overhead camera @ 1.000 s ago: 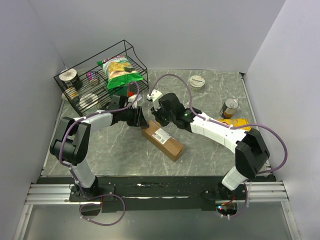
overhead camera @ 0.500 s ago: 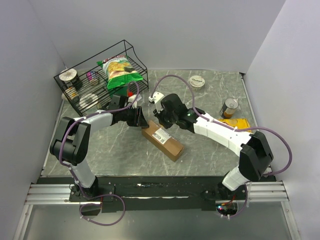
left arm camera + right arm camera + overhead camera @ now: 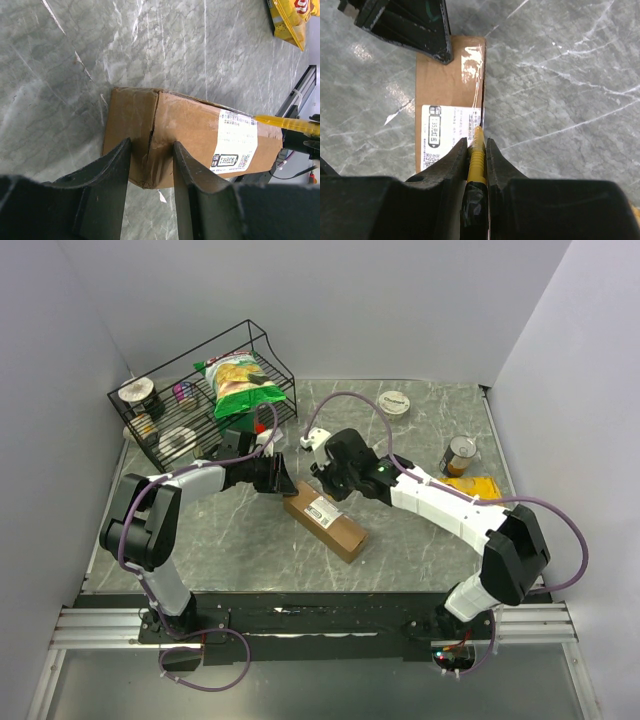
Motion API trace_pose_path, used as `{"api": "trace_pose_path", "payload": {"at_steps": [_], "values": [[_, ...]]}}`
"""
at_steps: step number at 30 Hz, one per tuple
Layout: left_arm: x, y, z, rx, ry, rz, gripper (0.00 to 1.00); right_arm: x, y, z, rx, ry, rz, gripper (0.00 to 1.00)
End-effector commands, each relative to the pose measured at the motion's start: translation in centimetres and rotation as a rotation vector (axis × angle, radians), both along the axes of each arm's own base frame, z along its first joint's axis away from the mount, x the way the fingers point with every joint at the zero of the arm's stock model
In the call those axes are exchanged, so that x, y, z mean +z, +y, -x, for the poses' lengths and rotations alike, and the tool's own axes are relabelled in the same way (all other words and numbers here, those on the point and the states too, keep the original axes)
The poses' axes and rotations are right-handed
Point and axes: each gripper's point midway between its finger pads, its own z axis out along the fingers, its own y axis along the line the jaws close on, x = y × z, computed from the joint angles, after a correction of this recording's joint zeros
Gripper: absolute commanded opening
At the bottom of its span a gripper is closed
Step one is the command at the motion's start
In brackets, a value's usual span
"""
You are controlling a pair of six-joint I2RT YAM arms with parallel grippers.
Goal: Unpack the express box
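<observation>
The express box (image 3: pixel 325 519), a long brown carton with a white label, lies diagonally on the marble table. My left gripper (image 3: pixel 283 483) is at its far end. In the left wrist view the jaws (image 3: pixel 152 147) pinch the creased end of the box (image 3: pixel 200 125). My right gripper (image 3: pixel 325 480) is just over the box's far half, shut on a yellow cutter (image 3: pixel 476 155). The cutter's tip rests at the box's (image 3: pixel 447 85) long edge beside the label. The cutter also shows in the left wrist view (image 3: pixel 285 124).
A black wire rack (image 3: pixel 150 435) at the back left holds a green chip bag (image 3: pixel 240 380) and cans. A white round tin (image 3: pixel 396 403), a can (image 3: pixel 459 454) and a yellow bag (image 3: pixel 470 487) sit at the right.
My right gripper has shifted slightly right and nearer along the box with the cutter. The left arm and the box have not moved.
</observation>
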Motion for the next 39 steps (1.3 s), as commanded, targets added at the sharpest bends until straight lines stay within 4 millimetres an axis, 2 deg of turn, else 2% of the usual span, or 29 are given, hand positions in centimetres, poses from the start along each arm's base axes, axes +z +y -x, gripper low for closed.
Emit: {"api": "trace_pose_path", "payload": {"at_steps": [1, 16, 26, 30, 33, 34, 36, 37, 39], "values": [[-8.2, 5.0, 3.3, 0.105, 0.196, -0.3, 0.01, 0.2, -1.5, 3.1, 0.033, 0.091, 0.022, 0.0], [-8.5, 5.5, 3.2, 0.126, 0.194, -0.305, 0.01, -1.2, -4.6, 7.3, 0.065, 0.202, 0.087, 0.0], [-9.0, 5.7, 2.8, 0.136, 0.195, -0.323, 0.01, -1.3, -6.4, 10.0, 0.069, 0.269, 0.112, 0.0], [-8.7, 5.7, 2.5, 0.141, 0.188, -0.321, 0.01, -1.6, -6.8, 10.4, 0.071, 0.272, 0.108, 0.0], [-7.2, 5.2, 2.4, 0.129, 0.166, -0.289, 0.01, -1.7, -6.4, 9.6, 0.083, 0.239, 0.11, 0.0], [-5.5, 4.3, 2.5, 0.1, 0.15, -0.224, 0.01, -1.6, -6.2, 9.2, 0.088, 0.224, 0.109, 0.0], [-3.6, 3.5, 2.9, 0.06, 0.127, -0.133, 0.01, -1.2, -5.7, 8.0, 0.103, 0.181, 0.119, 0.0], [-1.3, 3.0, 3.2, 0.028, 0.083, -0.07, 0.01, -0.9, -5.3, 7.3, 0.11, 0.155, 0.115, 0.0], [1.1, 3.4, 3.2, 0.023, 0.004, -0.032, 0.01, -0.3, -4.6, 6.0, 0.13, 0.115, 0.128, 0.0]]}}
